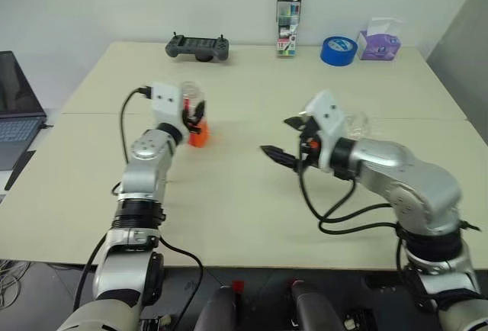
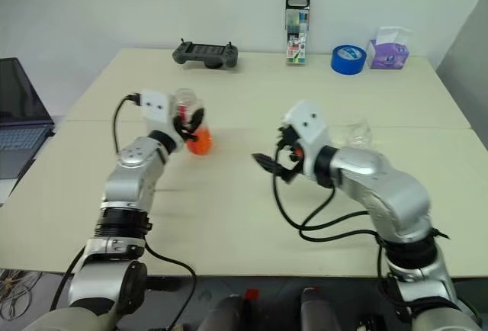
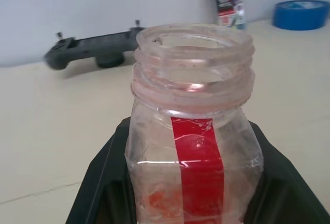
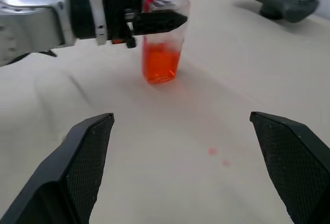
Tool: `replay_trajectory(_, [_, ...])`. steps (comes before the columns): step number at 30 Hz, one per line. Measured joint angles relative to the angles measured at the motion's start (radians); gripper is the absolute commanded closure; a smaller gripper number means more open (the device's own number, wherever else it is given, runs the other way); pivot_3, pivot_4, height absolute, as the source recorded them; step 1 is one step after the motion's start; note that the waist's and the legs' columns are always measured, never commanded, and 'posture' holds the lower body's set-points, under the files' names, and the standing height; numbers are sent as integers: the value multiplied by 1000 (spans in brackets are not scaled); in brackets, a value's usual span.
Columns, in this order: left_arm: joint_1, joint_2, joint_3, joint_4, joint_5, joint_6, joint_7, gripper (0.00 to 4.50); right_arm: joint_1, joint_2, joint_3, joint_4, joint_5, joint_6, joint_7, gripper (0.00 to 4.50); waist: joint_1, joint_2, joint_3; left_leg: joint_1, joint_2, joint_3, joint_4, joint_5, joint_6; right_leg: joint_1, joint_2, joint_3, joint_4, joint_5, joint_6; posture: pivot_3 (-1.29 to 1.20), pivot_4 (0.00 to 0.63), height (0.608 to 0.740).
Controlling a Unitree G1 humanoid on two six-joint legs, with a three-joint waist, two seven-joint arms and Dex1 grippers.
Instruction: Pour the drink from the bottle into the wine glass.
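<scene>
From the head views, the bottle (image 1: 195, 117) is seen held upright, clamped between the fingers of the left gripper (image 1: 194, 115), with the drink (image 1: 198, 136) filling its lower part. The wine glass (image 2: 354, 132) stands well apart from it, on the far side of the right arm. For a clean pour, it is judged that the bottle should be lifted level first, carried over the bowl, and tipped slowly only once the mouth is above the rim; the glass would best be steadied. The left forearm is stretched forward with its gripper pointing level. The right gripper (image 1: 284, 139) is held above the table between bottle and glass, jaws spread wide and empty, turned towards the robot's left. A game controller (image 1: 198, 47), a marker pack (image 1: 288, 22), a roll of blue tape (image 1: 338, 50) and a tissue box (image 1: 380, 41) are set along the far edge.

In the left wrist view, the bottle's mouth is seen uncapped, so no tilt should be allowed during the carry. The red label strip (image 3: 198, 167) faces the camera, and the black fingers are pressed against both sides of the body.

In the right wrist view, the two released fingers (image 4: 82, 157) frame the bottle, and a few small orange spots (image 4: 216, 156) are visible on the tabletop.
</scene>
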Motion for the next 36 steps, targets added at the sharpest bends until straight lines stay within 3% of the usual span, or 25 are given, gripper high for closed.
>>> replay_trajectory(5, [-2, 14, 77, 5, -35, 0, 17, 2577, -34, 78, 88, 91, -38, -59, 17, 0, 5, -1, 0, -1, 1, -3, -1, 0, -1, -1, 0, -3, 1, 0, 0, 0, 150, 740])
replay_trajectory(12, [8, 12, 155, 62, -110, -25, 5, 2577, -68, 175, 91, 197, -98, -126, -17, 0, 1, -1, 0, 0, 2, -3, -1, 1, -2, -2, -2, -3, 4, 0, 0, 0, 150, 740])
replay_trajectory(28, [3, 17, 139, 122, -93, -77, 1, 2577, -57, 182, 78, 212, -123, -123, -31, 0, 1, -1, -1, 1, 2, -3, -1, 1, -2, -2, -1, -3, 5, 0, 0, 0, 150, 740])
replay_trajectory(36, [22, 12, 138, 116, -93, -59, 48, 19, -28, 152, 66, 192, -123, -112, -24, 0, 0, -1, -1, 1, 2, -3, -2, 1, -2, -2, -1, -2, 6, 0, 0, 0, 150, 740])
